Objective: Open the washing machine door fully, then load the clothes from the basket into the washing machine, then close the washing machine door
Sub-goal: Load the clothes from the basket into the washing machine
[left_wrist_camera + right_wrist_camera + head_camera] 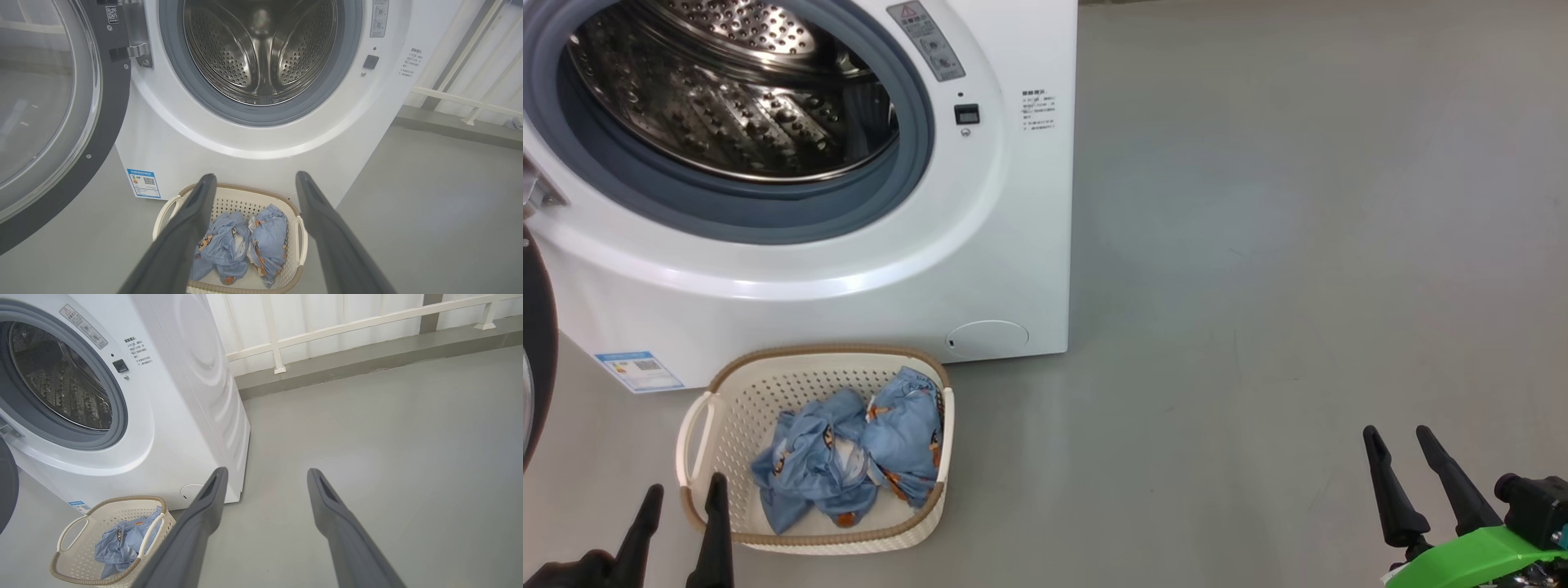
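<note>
The white washing machine [866,269] stands at the upper left, its steel drum [727,90] exposed. Its black-rimmed glass door [45,122] is swung wide open to the left. On the floor in front sits the cream basket [727,408] holding two light blue clothes bundles [849,457] [245,245]. My left gripper [683,494] is open at the basket's near left corner, above it and empty. Far to the right, my right gripper [1400,436] hovers open over bare floor, nothing between its fingers [327,506].
Grey floor [1298,286] spreads to the right of the machine. A white railing and a low kerb [367,355] run behind the machine. The open door's edge [535,351] juts out at the left of the basket.
</note>
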`<state>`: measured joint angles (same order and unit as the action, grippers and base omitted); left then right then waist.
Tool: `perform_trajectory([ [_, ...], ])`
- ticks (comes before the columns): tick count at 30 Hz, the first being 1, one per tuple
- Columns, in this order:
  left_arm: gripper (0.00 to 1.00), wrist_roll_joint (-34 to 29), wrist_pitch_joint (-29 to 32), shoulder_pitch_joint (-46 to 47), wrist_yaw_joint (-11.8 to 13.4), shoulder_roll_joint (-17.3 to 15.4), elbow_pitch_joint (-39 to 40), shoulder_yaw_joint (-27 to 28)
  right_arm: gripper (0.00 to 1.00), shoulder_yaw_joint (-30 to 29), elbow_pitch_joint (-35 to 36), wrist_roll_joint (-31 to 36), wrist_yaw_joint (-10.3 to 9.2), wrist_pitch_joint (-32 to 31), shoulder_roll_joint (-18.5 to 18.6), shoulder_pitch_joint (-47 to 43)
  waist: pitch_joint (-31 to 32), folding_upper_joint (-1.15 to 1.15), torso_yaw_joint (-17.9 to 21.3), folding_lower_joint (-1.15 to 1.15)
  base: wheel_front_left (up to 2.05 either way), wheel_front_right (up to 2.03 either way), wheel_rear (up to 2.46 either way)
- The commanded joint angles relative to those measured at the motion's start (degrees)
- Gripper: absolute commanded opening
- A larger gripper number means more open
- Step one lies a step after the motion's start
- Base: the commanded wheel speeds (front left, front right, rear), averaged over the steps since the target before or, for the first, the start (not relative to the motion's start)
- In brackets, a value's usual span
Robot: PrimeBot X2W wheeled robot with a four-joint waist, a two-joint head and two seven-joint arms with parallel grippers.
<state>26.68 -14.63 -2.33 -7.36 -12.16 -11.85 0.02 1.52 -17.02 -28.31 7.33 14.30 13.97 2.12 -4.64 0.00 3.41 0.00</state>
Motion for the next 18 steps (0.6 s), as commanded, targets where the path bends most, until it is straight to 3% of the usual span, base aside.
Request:
perform_trajectory([
  [1, 1.0, 0.5, -0.4, 2.2, -0.1, -1.8, 0.9, 1.7, 1.0, 1.1, 1.6, 0.6, 0.16, 0.7, 0.7, 0.5, -0.2, 0.0, -0.1, 0.0, 0.07, -0.26, 0.19],
  [7, 1.0, 1.3, -0.4, 2.8, -0.1, -2.2, 0.7, 1.2, 1.0, 1.1, 1.6, 0.7, 0.16, 0.7, 0.6, 0.9, -0.7, 0.0, -0.4, 0.0, 0.29, -0.99, 0.7],
  [18, 1.0, 0.6, -0.4, 4.1, -0.1, -3.2, 0.6, 0.6, 1.0, 1.4, 1.9, 0.8, 0.16, 0.7, 0.1, 1.7, -2.1, 0.0, -0.4, 0.0, 0.94, -1.87, 0.93],
])
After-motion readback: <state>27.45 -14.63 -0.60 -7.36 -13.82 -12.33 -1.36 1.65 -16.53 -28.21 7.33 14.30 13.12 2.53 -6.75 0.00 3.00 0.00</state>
